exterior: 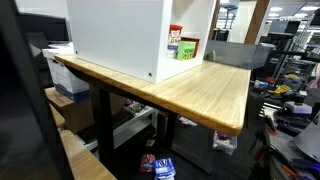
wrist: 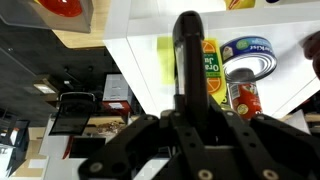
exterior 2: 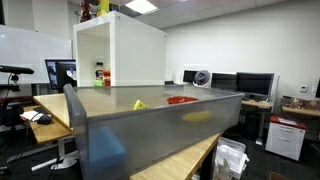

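Note:
In the wrist view my gripper (wrist: 190, 108) is shut on a black cylindrical object (wrist: 189, 50) that stands up between the fingers. Behind it is the open white cabinet (wrist: 140, 40), with a blue-labelled can (wrist: 247, 52), a red can (wrist: 246, 100) and a green and yellow box (wrist: 210, 70) on top. The same cabinet (exterior: 120, 40) stands on the wooden table (exterior: 210, 90) in an exterior view, with a red-lidded tub and a different, green box (exterior: 189, 47) inside. The gripper does not show in either exterior view.
A large grey bin (exterior 2: 160, 125) fills the foreground in an exterior view, with a red item (exterior 2: 182, 99) and a yellow item (exterior 2: 139, 104) inside it. The white cabinet (exterior 2: 135, 55) rises behind it with a bottle (exterior 2: 99, 73) inside. Desks, monitors and clutter surround the table.

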### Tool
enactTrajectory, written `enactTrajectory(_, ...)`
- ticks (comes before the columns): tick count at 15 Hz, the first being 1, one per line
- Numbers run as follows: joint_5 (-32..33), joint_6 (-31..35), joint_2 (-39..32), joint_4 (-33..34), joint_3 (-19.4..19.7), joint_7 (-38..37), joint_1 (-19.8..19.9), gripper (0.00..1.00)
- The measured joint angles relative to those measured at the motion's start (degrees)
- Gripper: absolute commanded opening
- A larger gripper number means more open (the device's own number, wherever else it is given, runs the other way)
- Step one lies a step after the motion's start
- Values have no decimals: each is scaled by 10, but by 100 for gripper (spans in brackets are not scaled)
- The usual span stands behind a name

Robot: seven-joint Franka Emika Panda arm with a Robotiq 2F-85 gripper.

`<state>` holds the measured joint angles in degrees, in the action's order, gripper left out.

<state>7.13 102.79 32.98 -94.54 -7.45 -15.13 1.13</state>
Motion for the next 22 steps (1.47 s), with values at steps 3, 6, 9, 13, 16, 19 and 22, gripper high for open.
enactTrajectory(3, 0, 0, 0, 0, 0, 0, 0, 25)
enactTrajectory(6, 0, 0, 0, 0, 0, 0, 0, 25)
enactTrajectory(9, 0, 0, 0, 0, 0, 0, 0, 25)
enactTrajectory(13, 0, 0, 0, 0, 0, 0, 0, 25)
enactTrajectory(16, 0, 0, 0, 0, 0, 0, 0, 6)
enactTrajectory(19, 0, 0, 0, 0, 0, 0, 0, 6)
enactTrajectory(22, 0, 0, -4, 0, 1, -1, 4, 6)
